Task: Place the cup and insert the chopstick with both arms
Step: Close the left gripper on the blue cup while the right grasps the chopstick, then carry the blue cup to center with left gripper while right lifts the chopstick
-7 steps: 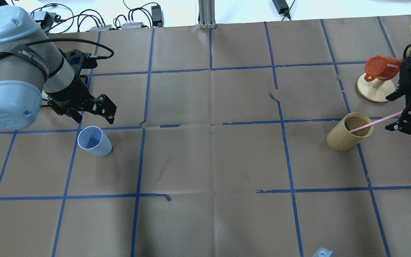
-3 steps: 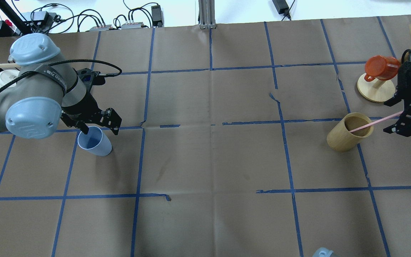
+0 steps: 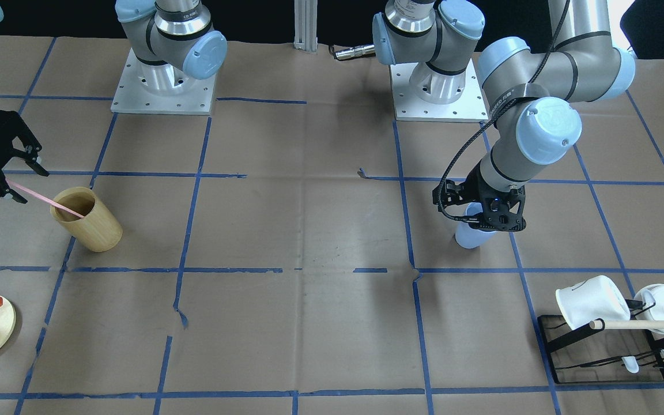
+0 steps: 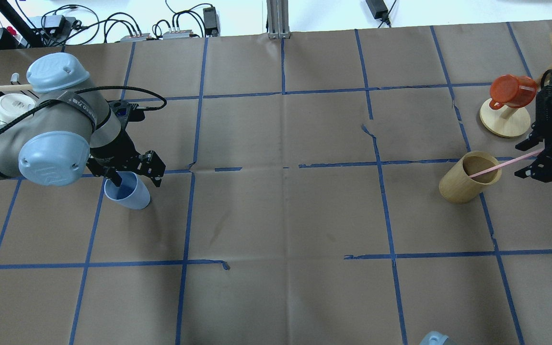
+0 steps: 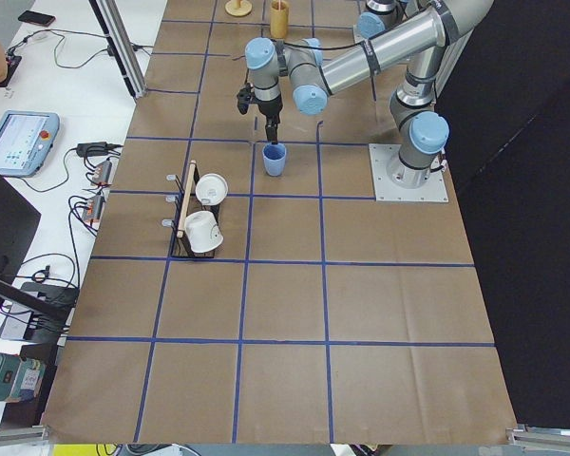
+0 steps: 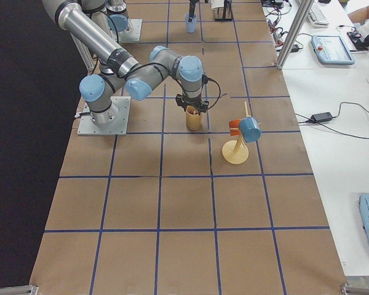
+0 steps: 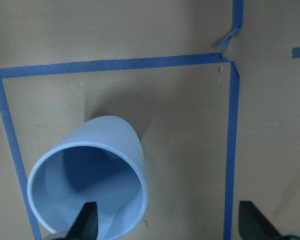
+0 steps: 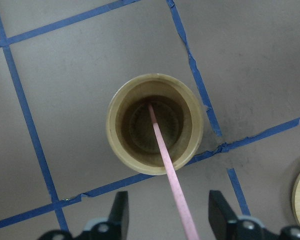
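Observation:
The light blue cup stands upright on the table's left part; it also shows in the front view and the left wrist view. My left gripper is open and low over the cup, with one finger above its opening and the other finger off to the side. The pink chopstick leans in the tan bamboo cup at the right. My right gripper is open, its fingers on either side of the chopstick's upper part.
An orange mug hangs on a wooden tree stand behind the right gripper. A black rack with white mugs and a wooden dowel stands beyond the left arm.
My left arm has come down and towards the blue cup, and one finger is now above its opening. My right gripper has shifted slightly along the chopstick.

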You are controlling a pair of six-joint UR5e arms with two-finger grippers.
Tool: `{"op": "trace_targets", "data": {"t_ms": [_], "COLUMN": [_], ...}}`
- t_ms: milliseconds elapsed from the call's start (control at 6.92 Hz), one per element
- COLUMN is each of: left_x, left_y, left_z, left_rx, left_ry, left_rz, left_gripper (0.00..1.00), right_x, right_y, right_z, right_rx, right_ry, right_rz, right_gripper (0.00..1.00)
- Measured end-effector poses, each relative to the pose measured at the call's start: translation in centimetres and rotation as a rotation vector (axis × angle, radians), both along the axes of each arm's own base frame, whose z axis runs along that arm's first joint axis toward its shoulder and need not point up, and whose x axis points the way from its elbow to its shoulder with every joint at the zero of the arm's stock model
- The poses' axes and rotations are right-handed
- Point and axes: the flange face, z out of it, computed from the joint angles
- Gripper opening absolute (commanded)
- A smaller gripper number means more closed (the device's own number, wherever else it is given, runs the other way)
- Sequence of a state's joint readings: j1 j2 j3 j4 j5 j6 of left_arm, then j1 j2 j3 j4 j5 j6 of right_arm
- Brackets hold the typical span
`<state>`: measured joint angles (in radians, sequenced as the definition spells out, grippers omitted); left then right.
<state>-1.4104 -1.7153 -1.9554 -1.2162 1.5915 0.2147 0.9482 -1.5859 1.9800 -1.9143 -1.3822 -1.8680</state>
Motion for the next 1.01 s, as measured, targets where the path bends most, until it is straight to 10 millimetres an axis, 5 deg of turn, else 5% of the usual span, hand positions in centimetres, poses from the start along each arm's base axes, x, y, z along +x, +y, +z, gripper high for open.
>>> {"op": "trace_targets", "data": {"t_ms": [289, 434, 578, 1012], "left_x": [-0.1, -0.1, -0.1, 0.1], "left_y": [0.3, 0.3, 0.2, -0.4], "left_z": [-1.6, -2.0, -2.2, -1.4], "left_rx": [0.034, 0.038, 0.036, 0.009], "left_ry": [0.005, 0.005, 0.005, -0.006], "left_rz": [0.005, 0.006, 0.007, 0.025], "left_gripper": [0.37, 0.11, 0.00, 0.00], "right_x": [-0.4, -0.5, -0.5, -0.6], "right_y": [-0.1, -0.1, -0.1, -0.1], "right_z": [-0.2, -0.3, -0.3, 0.3], "right_rx": [-0.001, -0.002, -0.002, -0.012], "right_ry": [0.002, 0.003, 0.003, 0.009], "right_rz": [-0.006, -0.009, -0.011, -0.019], "right_gripper": [0.33, 0.26, 0.18, 0.09]}}
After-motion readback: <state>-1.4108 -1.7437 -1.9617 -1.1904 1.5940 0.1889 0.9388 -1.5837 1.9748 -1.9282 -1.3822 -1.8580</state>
